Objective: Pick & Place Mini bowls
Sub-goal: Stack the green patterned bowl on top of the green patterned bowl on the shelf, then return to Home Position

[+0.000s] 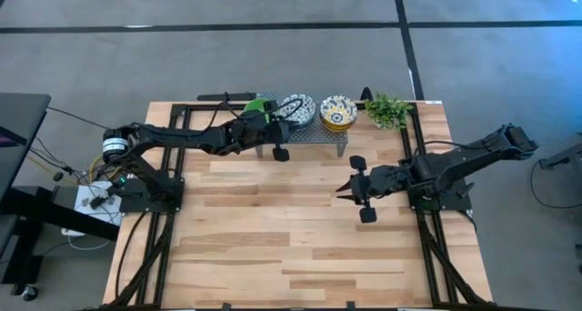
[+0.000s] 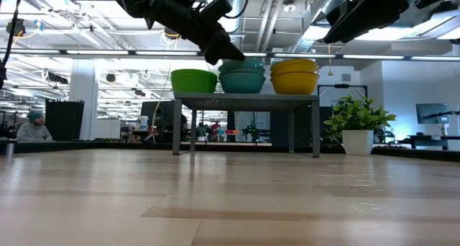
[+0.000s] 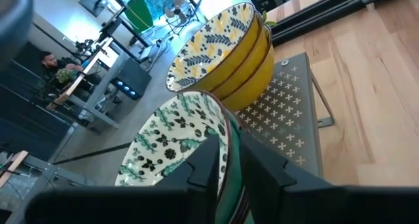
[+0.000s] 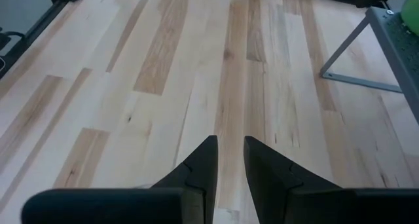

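Note:
Three stacks of mini bowls stand on the grey rack (image 1: 314,134) at the table's far edge: green (image 1: 258,103), white with blue-green pattern (image 1: 298,107) and white with yellow pattern (image 1: 338,111). My left gripper (image 1: 280,122) is at the near rim of the middle stack, shut on its top bowl (image 3: 173,142). In the low view the stacks read green (image 2: 194,80), teal (image 2: 242,77) and yellow (image 2: 295,75). My right gripper (image 1: 344,193) hovers over bare wood right of centre, fingers (image 4: 230,145) close together and holding nothing. My left gripper (image 3: 229,142) pinches the near rim (image 3: 226,122) of the top blue-green patterned bowl. One finger (image 3: 206,165) is inside the bowl and one (image 3: 262,168) is outside. It comes slanting down from the table's left and near side. The bowl sits tilted on its stack.
A small leafy plant in a white pot (image 1: 388,111) stands right of the rack. The wooden table top (image 1: 273,229) lies bare in front of the rack. Black frame rails (image 1: 427,220) run along both sides. A person (image 2: 32,127) sits far behind the table.

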### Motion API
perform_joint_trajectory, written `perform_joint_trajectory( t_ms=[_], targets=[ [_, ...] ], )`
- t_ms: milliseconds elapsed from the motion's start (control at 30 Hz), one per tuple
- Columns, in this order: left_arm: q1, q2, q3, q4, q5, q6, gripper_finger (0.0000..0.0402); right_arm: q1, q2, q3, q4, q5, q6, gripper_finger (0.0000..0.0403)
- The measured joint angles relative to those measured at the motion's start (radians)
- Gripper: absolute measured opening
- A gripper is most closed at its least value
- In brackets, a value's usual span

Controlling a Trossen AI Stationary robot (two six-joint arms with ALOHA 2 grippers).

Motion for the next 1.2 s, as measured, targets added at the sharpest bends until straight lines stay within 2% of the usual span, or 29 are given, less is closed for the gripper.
perform_joint_trajectory(
  t_ms=[433, 633, 767, 867, 1000, 1067, 1200],
  targets=[
    [-0.007, -0.002, 0.000, 0.066, -0.005, 0.000, 0.0095, -0.001, 0.000, 0.000, 0.006, 0.000, -0.055, 0.0070],
    [-0.076, -0.057, 0.000, 0.061, -0.059, -0.009, 0.0098, -0.001, 0.000, 0.000, 0.073, 0.001, -0.160, 0.0070],
    [-0.154, -0.121, 0.000, 0.023, -0.125, -0.012, 0.0087, -0.006, 0.000, 0.000, 0.078, 0.009, -0.190, 0.0070],
    [-0.212, -0.181, 0.000, -0.081, -0.163, -0.028, 0.0068, -0.006, 0.000, 0.000, 0.076, 0.056, -0.163, 0.0070],
    [-0.266, -0.255, -0.001, -0.247, -0.189, -0.196, 0.0025, -0.006, 0.000, 0.000, 0.073, 0.104, -0.133, 0.0070],
    [-0.292, -0.291, -0.027, -0.280, -0.193, -0.260, 0.0007, -0.006, 0.000, 0.000, 0.074, 0.105, -0.131, 0.0070],
    [-0.343, -0.375, -0.109, -0.286, -0.189, -0.324, 0.0008, -0.004, -0.001, 0.000, 0.073, 0.105, -0.124, 0.0066]
  ],
)
